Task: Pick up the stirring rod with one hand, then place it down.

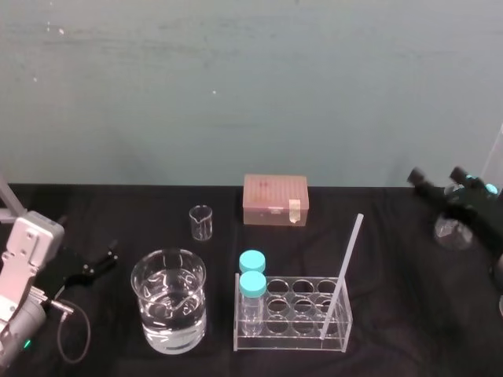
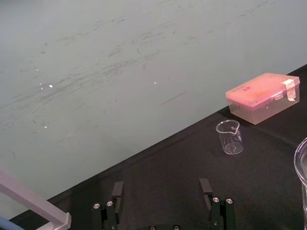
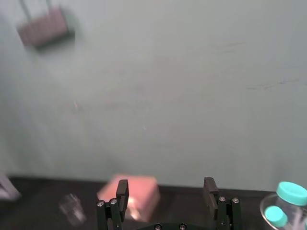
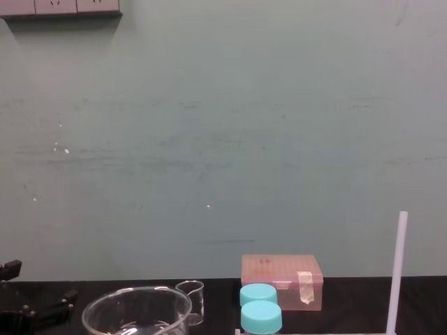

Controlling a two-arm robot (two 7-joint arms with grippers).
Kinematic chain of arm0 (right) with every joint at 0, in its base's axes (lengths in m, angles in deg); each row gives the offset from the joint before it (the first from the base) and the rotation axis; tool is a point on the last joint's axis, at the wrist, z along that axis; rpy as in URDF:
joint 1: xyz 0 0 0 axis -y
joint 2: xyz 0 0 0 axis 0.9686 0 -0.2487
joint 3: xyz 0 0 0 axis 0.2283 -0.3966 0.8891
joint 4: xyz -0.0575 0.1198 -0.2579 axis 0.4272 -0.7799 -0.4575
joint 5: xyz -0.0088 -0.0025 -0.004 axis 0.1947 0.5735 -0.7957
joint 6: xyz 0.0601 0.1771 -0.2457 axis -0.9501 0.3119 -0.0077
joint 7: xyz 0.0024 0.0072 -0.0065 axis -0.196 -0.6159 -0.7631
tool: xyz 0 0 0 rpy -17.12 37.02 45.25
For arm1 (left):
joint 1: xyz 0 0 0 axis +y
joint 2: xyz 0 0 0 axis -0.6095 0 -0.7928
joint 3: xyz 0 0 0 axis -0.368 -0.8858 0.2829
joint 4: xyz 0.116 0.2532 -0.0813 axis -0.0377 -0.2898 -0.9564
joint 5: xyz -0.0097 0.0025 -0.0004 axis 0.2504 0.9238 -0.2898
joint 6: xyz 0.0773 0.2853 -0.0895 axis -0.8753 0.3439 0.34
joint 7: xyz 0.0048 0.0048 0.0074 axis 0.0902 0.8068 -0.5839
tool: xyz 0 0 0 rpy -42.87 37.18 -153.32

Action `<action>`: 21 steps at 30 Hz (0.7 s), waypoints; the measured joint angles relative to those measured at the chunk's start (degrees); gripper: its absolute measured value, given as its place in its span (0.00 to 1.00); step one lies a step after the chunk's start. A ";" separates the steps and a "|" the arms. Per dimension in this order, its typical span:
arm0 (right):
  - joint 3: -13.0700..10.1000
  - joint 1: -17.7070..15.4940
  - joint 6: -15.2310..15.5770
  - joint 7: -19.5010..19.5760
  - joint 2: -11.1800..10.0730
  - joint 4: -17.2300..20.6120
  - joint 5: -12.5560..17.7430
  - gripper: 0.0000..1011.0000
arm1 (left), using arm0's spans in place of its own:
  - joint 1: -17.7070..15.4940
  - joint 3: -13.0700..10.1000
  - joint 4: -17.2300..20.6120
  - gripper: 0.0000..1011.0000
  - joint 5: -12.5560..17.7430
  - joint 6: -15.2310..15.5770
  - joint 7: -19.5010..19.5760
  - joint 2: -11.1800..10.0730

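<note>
The stirring rod (image 1: 343,273) leans in the rack (image 1: 302,339) near the worktop's front edge, top tilted toward the right pincer (image 1: 438,177), spread apart at the right edge and nearer than the spread left pincer (image 1: 99,264).

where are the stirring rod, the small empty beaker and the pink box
stirring rod (image 1: 343,271), head view, middle of its shaft
small beaker (image 1: 201,222), head view, its clear side wall
pink box (image 1: 275,196), head view, centre of its lid
</note>
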 joint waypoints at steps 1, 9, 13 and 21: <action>-0.74 -0.13 0.50 -0.70 0.12 0.18 1.30 0.99 | 0.00 0.00 0.00 0.99 0.00 0.00 0.00 0.00; -2.23 0.25 6.87 -13.81 -4.40 -0.73 10.92 0.99 | 0.00 0.00 0.00 0.99 0.00 0.00 0.00 0.00; 0.68 1.43 6.60 -22.32 -8.77 -2.55 9.44 0.99 | 0.00 0.00 0.00 0.99 0.00 0.00 0.00 0.00; 5.43 4.25 4.20 -35.75 -13.90 -5.94 7.74 0.99 | 0.00 0.00 0.00 0.99 0.00 0.00 0.00 0.00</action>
